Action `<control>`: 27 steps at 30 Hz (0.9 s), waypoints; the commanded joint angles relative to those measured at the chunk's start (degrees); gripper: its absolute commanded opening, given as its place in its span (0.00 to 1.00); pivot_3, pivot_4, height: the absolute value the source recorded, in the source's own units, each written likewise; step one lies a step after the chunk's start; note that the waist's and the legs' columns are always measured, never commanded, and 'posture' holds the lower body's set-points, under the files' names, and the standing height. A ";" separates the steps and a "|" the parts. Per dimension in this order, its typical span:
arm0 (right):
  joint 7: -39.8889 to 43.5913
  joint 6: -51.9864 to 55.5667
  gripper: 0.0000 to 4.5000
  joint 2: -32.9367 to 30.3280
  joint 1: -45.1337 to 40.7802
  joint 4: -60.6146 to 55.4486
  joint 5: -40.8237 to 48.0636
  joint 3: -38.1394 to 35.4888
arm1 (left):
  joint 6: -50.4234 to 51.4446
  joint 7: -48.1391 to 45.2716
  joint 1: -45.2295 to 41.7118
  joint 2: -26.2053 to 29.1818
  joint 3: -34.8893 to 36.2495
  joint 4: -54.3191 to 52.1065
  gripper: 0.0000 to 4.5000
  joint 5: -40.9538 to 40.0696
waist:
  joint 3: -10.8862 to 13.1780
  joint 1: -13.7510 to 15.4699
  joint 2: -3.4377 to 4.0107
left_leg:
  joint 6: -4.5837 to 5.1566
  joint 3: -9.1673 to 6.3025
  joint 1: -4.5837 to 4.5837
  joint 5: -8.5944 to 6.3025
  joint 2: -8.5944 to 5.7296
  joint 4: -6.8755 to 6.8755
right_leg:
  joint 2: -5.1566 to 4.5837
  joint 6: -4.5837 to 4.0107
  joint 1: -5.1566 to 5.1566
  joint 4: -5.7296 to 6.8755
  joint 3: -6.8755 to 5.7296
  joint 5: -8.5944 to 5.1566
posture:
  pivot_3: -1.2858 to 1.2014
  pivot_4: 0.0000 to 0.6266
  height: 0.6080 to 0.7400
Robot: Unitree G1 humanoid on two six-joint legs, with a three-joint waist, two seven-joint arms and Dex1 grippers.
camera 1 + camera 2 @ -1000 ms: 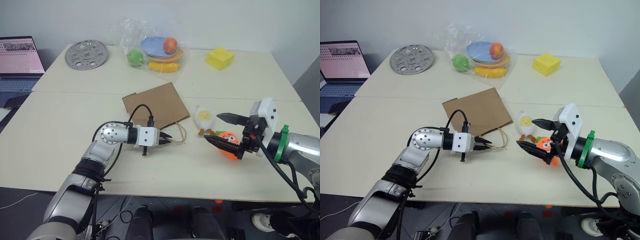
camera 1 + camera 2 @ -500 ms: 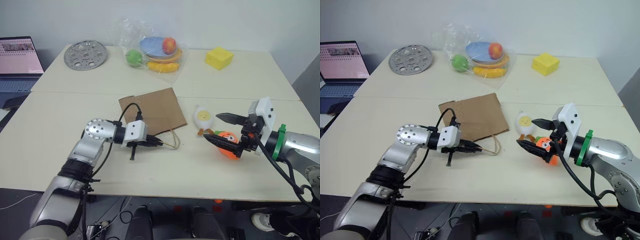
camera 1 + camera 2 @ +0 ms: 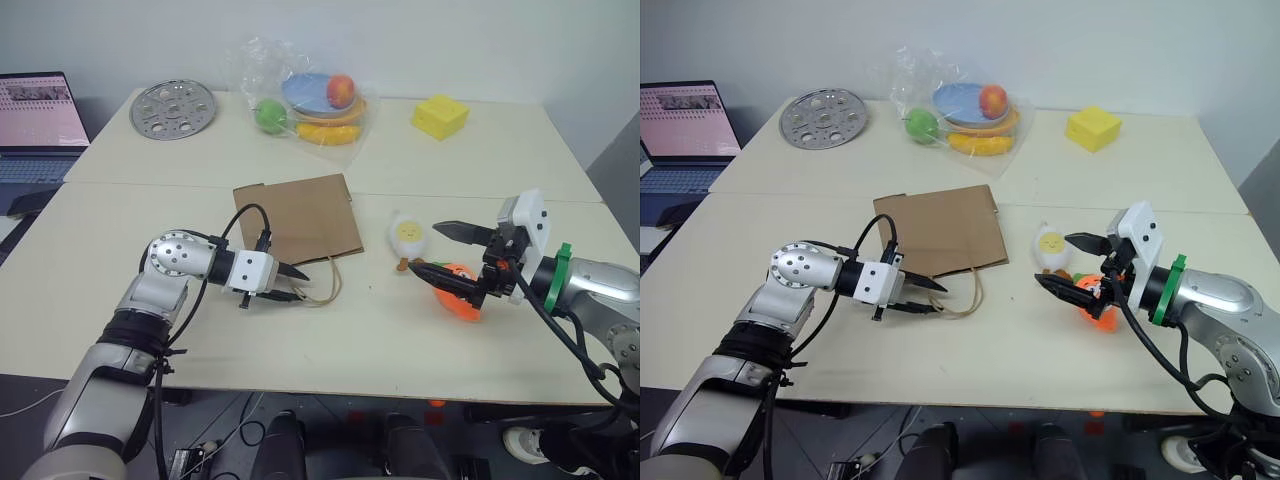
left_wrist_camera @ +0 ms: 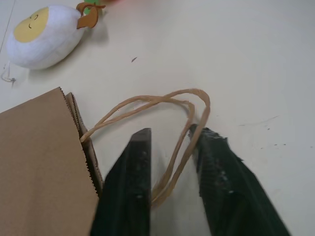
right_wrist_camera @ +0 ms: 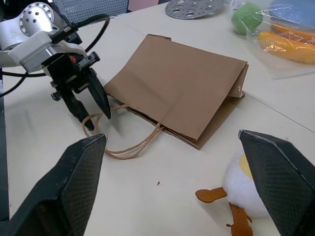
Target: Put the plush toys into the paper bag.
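The left gripper (image 4: 170, 162), now parted around the handles (image 4: 162, 110), has dragged the flat paper bag (image 3: 300, 215) leftward, away from the egg (image 3: 407, 235) and carrot (image 3: 458, 290) under the wide-open right gripper (image 3: 440, 252).

The flat brown kraft paper bag (image 3: 298, 217) lies mid-table, its twisted-paper loop handles (image 4: 172, 129) toward the near edge. Right of it lies the white egg plush (image 3: 407, 236), the orange carrot plush (image 3: 461, 290) beside that. Behind sit a perforated metal disc (image 3: 173, 109), wrapped plastic fruit (image 3: 310, 105) and a yellow block (image 3: 440, 116).
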 commanded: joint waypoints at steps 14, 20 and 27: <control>0.39 -1.20 1.00 1.19 -0.89 0.19 -0.95 0.02 | 5.52 2.03 3.43 0.09 2.22 -9.28 0.46 -2.92 | 0.00 0.03 0.00 | 0.00 0.00 0.00 0.00 0.00 0.03 | 0.00 0.00 0.02 0.02 -0.01 0.00 | 0.52 0.24 1.00; 0.19 -1.12 1.00 1.30 -1.03 0.21 -0.88 -0.05 | 9.43 0.92 3.31 -0.31 2.84 -10.41 0.26 -5.29 | 0.00 0.01 0.00 | 0.00 0.00 0.00 0.00 0.00 0.03 | 0.00 0.00 0.02 0.02 -0.01 0.00 | 0.52 0.24 1.00; 0.28 -0.99 1.00 1.20 -1.00 0.13 -1.01 0.30 | 14.02 1.07 2.68 -0.17 3.83 -10.66 0.00 -6.86 | 0.00 0.02 0.00 | 0.00 0.00 0.00 0.00 0.00 0.03 | 0.00 0.00 0.02 0.02 0.00 0.00 | 0.52 0.24 1.00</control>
